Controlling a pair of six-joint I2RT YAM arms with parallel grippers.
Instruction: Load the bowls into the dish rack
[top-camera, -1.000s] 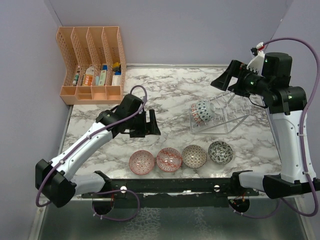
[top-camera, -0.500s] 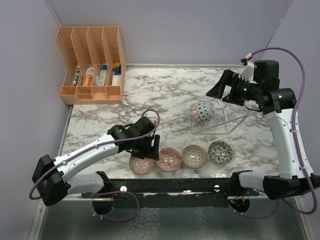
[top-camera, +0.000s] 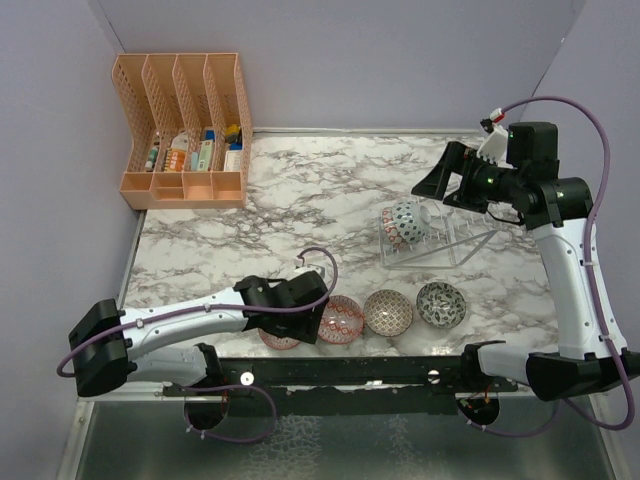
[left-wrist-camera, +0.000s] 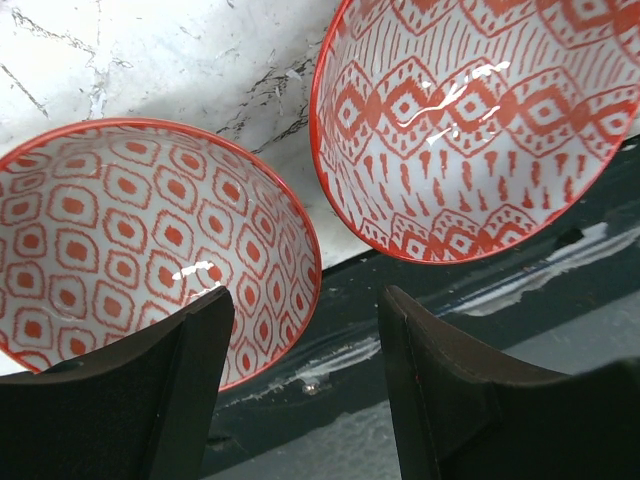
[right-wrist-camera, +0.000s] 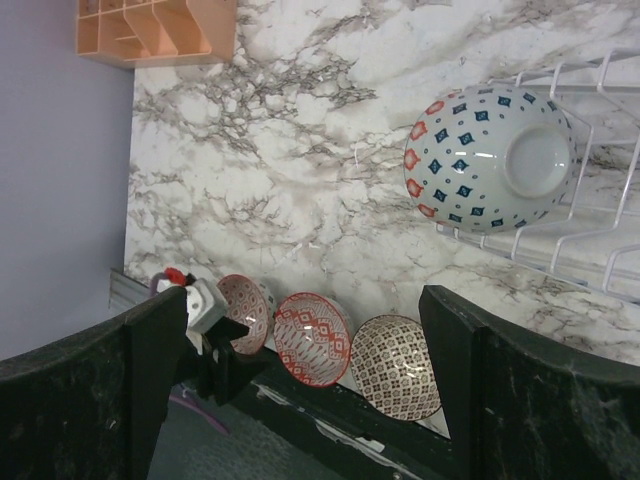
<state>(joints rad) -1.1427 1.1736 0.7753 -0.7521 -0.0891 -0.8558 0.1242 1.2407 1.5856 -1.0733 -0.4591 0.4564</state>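
Four bowls stand in a row by the table's near edge: a red dotted bowl (top-camera: 276, 339) (left-wrist-camera: 120, 230), a red diamond bowl (top-camera: 343, 318) (left-wrist-camera: 470, 120), a brownish bowl (top-camera: 388, 312) and a dark grey-green bowl (top-camera: 441, 304). My left gripper (top-camera: 300, 318) (left-wrist-camera: 305, 300) is low over the dotted bowl and open, one finger over its inside and one outside its rim. A blue-patterned bowl (top-camera: 405, 222) (right-wrist-camera: 490, 160) stands on edge in the wire dish rack (top-camera: 455, 238) (right-wrist-camera: 600, 250). High by the rack's far side, my right gripper (top-camera: 438, 180) (right-wrist-camera: 305, 300) is open and holds nothing.
An orange file organiser (top-camera: 185, 130) with small items stands at the back left. A dark rail (top-camera: 350, 375) runs along the near edge just in front of the bowl row. Purple walls close the left and right sides.
My left arm swung down from mid-table to the leftmost red bowl, and its jaws narrowed. The right gripper shifted slightly over the rack, then held still.
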